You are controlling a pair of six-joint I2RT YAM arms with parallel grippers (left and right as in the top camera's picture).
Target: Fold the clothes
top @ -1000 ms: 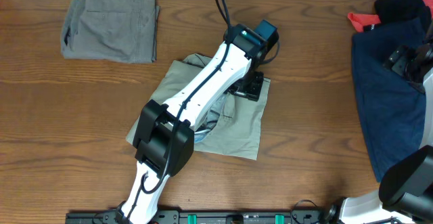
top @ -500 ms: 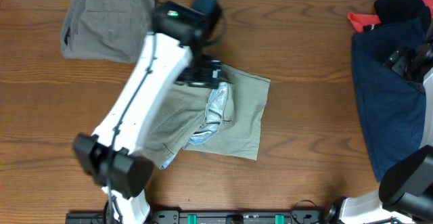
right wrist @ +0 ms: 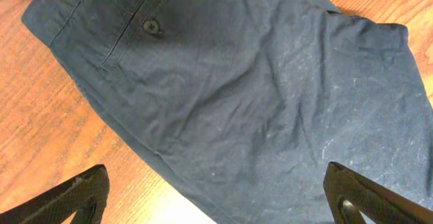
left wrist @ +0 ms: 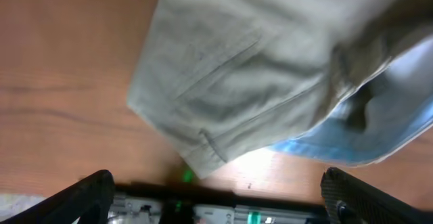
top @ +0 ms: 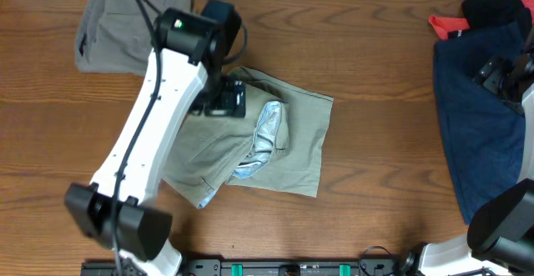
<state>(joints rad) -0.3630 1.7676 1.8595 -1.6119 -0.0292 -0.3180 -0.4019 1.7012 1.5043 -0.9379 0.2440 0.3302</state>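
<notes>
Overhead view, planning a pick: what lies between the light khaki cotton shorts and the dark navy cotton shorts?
Nothing: the overhead view shows bare brown wooden table between the khaki shorts and the navy shorts.

Bright, even light falls from above in the overhead view: the wooden table (top: 384,143) shows no glare, and the left arm (top: 142,126) lays only a soft shadow on the khaki shorts (top: 300,151). The left wrist view is smeared and soft throughout; the pale blue lining (left wrist: 379,132) is nearly washed out, and a bright patch glares on the wood beside the hem. The right wrist view is sharp, with the navy shorts (right wrist: 237,102) and their button (right wrist: 151,26) crisp, though the dark fingertips (right wrist: 78,195) at the near corners are out of focus.
</notes>
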